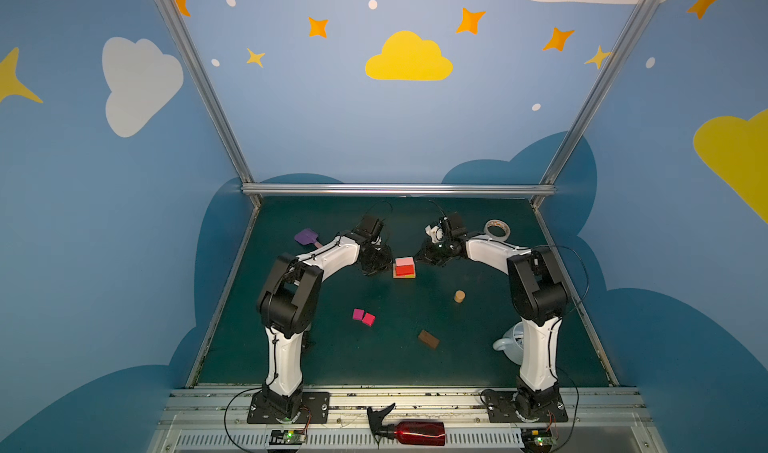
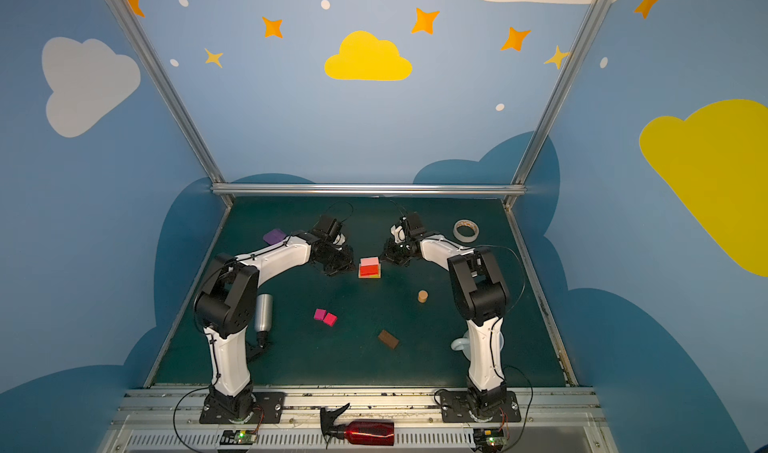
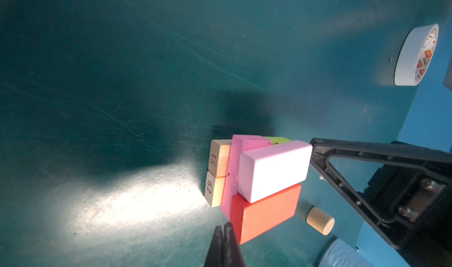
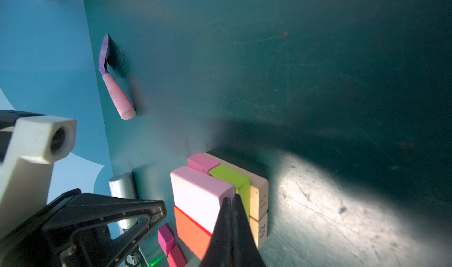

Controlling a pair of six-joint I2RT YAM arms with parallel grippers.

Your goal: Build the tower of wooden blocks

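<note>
In both top views the tower (image 1: 404, 267) is seen mid-way across the worktop (image 1: 332, 363), towards its far edge. Left wrist view: the left gripper (image 3: 225, 229) is pressed together, empty, beside the red block (image 3: 265, 212). Right wrist view: the right gripper (image 4: 231, 201) is pressed together by the pink block (image 4: 198, 197).

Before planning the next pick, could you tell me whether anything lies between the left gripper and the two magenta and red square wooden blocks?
Nothing visible does. The shut left gripper sits beside the layered coloured-block tower; in both top views only bare dark green table separates it from those square blocks.
</note>
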